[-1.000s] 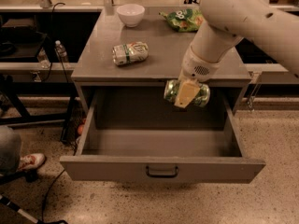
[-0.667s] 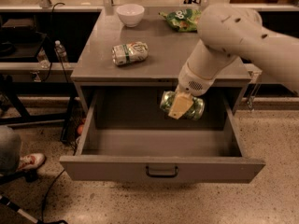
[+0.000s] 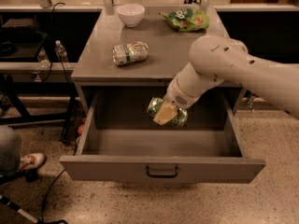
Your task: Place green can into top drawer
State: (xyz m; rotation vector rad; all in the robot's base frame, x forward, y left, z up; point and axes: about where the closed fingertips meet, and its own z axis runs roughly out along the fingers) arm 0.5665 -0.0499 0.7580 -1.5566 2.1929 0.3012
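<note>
The top drawer of the grey cabinet is pulled wide open, with a small dark handle at the centre of its front panel. My gripper is shut on the green can, a shiny dark-green can held on its side. It hangs inside the drawer opening, above the drawer floor and just below the cabinet top's front edge. My white arm reaches in from the right.
On the cabinet top lie a paler white-and-green can on its side, a white bowl at the back and a crinkly green snack bag. A person's shoe is at the left on the floor.
My gripper has carried the green can left and down, from beside the cabinet's front edge into the open drawer space.
</note>
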